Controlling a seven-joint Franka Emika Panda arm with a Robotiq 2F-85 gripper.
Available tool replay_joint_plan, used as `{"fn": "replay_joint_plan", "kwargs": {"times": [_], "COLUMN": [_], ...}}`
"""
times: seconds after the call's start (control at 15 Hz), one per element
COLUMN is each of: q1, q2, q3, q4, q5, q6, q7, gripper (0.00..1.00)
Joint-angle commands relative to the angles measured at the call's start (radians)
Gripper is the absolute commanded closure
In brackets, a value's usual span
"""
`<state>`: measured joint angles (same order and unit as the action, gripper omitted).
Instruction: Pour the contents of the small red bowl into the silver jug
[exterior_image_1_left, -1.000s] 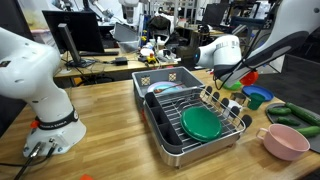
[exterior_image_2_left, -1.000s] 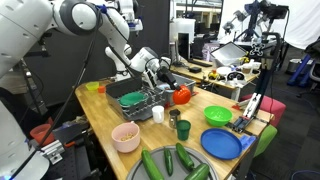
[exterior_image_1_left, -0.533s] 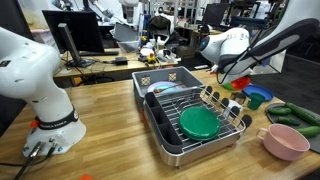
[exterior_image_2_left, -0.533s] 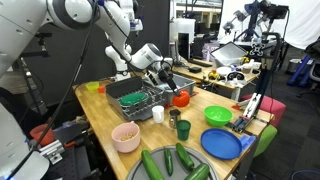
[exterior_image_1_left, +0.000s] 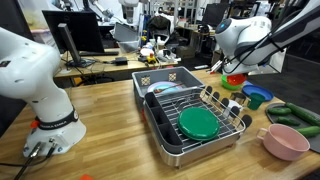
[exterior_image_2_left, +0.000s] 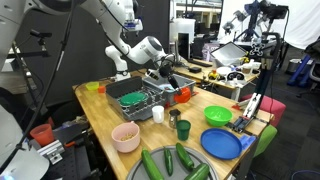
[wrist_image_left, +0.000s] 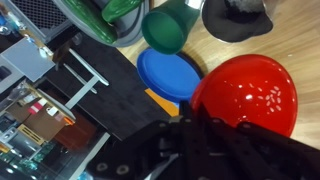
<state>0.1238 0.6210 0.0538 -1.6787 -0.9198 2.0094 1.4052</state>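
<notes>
Wrist view, from the left: grey tray with cucumbers at the top, lab floor and equipment beyond the table edge. Next, a blue dish (wrist_image_left: 168, 72) flat on the worktop (wrist_image_left: 290, 40), with a green cup (wrist_image_left: 168, 27) just beyond it. Then, at the top edge beside the cup, the silver jug (wrist_image_left: 238, 15), as best judged: a dark grey round vessel, too cropped to be sure. Furthest right, the small red bowl (wrist_image_left: 250, 95), glossy, pinched at its rim by the hand (wrist_image_left: 193, 125), jaws closed tight on it. Contents visible from this angle: pale, rice-like grains.

From the left in an exterior view: white robot base (exterior_image_1_left: 45, 95), rack with a green plate (exterior_image_1_left: 200, 123) inside, then the bowl held in the air beyond the rack, well apart from the pink cup (exterior_image_1_left: 283, 141) at the right.

Judged as the carrying step: grasp made, pour not yet begun. Next move: bring the bowl over the jug's mouth, rim low and close, then tip slowly toward the opening. Small target, so careful centring needed before any tilt. Green cup just beside it, an easy place to spill into by mistake.
</notes>
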Motion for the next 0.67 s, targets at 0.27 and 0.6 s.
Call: {"fn": "replay_joint_plan", "kwargs": {"times": [0.27, 0.6], "q1": [-0.023, -0.063], "q2": [-0.212, -0.391], "q3": [-0.034, -0.068], "q4": [-0.301, -0.554], "q5": [0.026, 0.084], "q6": [0.381, 0.589], "q7": [0.116, 0.169], "gripper": [0.98, 0.98]}}
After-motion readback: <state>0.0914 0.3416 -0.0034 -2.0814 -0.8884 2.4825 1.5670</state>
